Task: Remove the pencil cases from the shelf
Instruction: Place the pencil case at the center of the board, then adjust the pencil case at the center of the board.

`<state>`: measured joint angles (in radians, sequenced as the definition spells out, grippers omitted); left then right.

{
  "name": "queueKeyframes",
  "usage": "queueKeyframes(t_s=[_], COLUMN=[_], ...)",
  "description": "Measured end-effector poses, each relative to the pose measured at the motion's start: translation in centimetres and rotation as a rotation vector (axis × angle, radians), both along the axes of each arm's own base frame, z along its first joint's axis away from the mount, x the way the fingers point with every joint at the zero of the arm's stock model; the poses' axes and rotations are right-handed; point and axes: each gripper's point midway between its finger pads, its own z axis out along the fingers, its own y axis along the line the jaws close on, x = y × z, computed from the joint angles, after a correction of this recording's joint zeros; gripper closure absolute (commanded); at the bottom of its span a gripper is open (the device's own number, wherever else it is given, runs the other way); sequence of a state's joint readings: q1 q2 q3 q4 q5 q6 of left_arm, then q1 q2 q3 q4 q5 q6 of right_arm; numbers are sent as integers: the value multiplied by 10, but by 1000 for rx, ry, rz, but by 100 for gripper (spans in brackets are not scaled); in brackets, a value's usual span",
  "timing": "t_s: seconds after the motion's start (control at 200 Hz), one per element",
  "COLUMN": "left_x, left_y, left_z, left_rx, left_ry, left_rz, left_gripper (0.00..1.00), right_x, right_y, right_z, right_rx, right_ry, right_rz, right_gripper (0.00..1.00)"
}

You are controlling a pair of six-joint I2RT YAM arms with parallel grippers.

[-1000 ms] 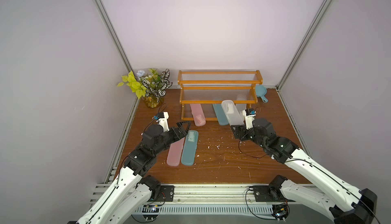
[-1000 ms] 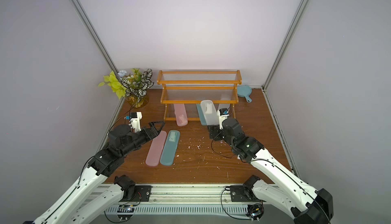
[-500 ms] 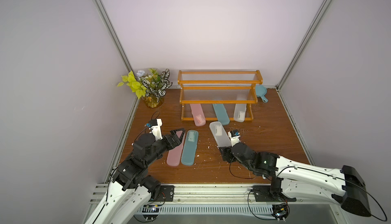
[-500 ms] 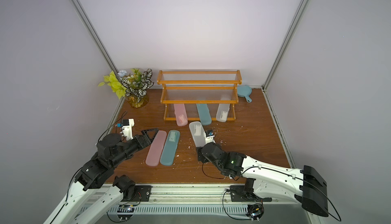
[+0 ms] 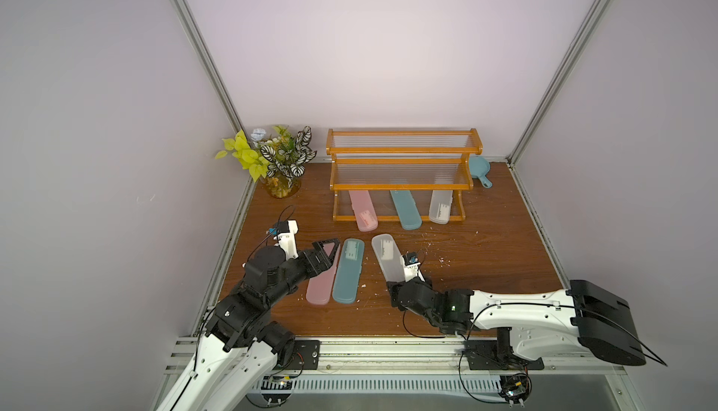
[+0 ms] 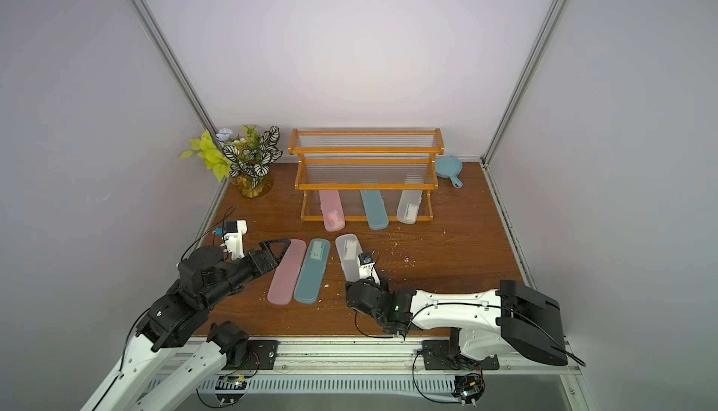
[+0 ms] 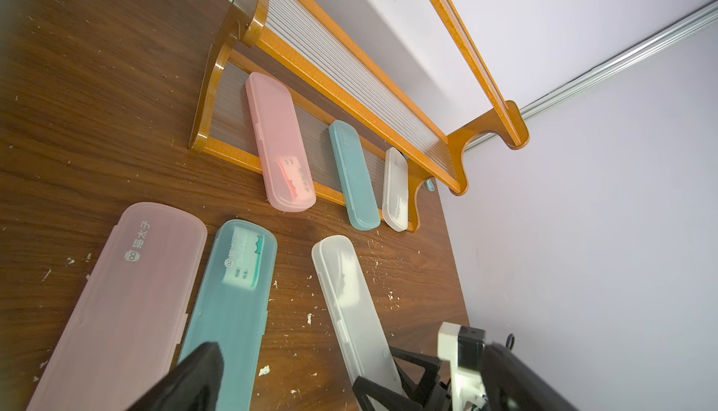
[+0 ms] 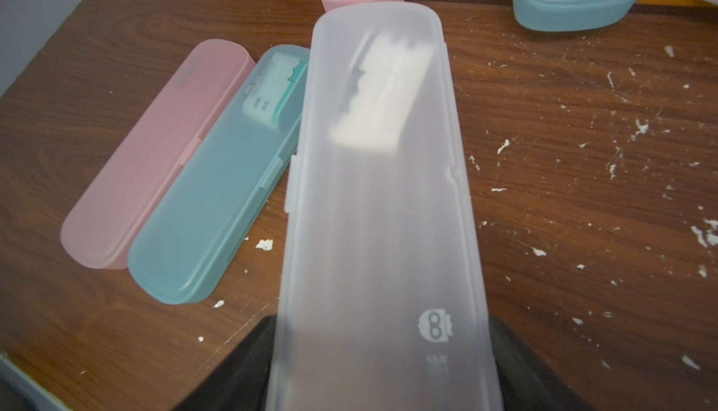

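Holding a pink case (image 5: 363, 211), a teal case (image 5: 406, 209) and a clear case (image 5: 441, 207) on its lowest tier, their ends poking past the front rail, the shelf (image 5: 402, 187) looks about half cleared, its upper tiers bare. A second pink case (image 5: 322, 277) and a second teal case (image 5: 348, 271) lie side by side on the table (image 5: 485, 265). Just beside them the second clear case (image 5: 386, 259) is clamped at its near end in the right gripper (image 8: 380, 350), not yet let go, while the left gripper (image 5: 321, 253) hovers spread wide and empty over the second pink case.
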<state>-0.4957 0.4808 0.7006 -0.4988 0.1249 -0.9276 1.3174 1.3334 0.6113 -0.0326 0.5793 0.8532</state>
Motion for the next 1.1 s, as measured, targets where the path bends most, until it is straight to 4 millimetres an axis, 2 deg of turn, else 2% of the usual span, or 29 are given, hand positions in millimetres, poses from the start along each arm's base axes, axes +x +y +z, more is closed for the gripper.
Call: queueKeyframes(t_s=[0.435, 0.55, 0.831, 1.101], left_x=[-1, -3, -5, -7], left_y=[1, 2, 2, 4], left_z=[-2, -4, -6, -3], left_rx=[4, 9, 12, 6], left_ry=[5, 14, 21, 11], left_rz=[0, 0, 0, 0], left_gripper=[2, 2, 2, 2], right_x=[1, 5, 11, 6], right_y=[9, 19, 46, 69], right_z=[-48, -52, -55, -52], right_rx=[-112, -123, -116, -73], right_ry=[16, 11, 16, 62], right_rz=[3, -3, -8, 42], right_gripper=[31, 28, 14, 4])
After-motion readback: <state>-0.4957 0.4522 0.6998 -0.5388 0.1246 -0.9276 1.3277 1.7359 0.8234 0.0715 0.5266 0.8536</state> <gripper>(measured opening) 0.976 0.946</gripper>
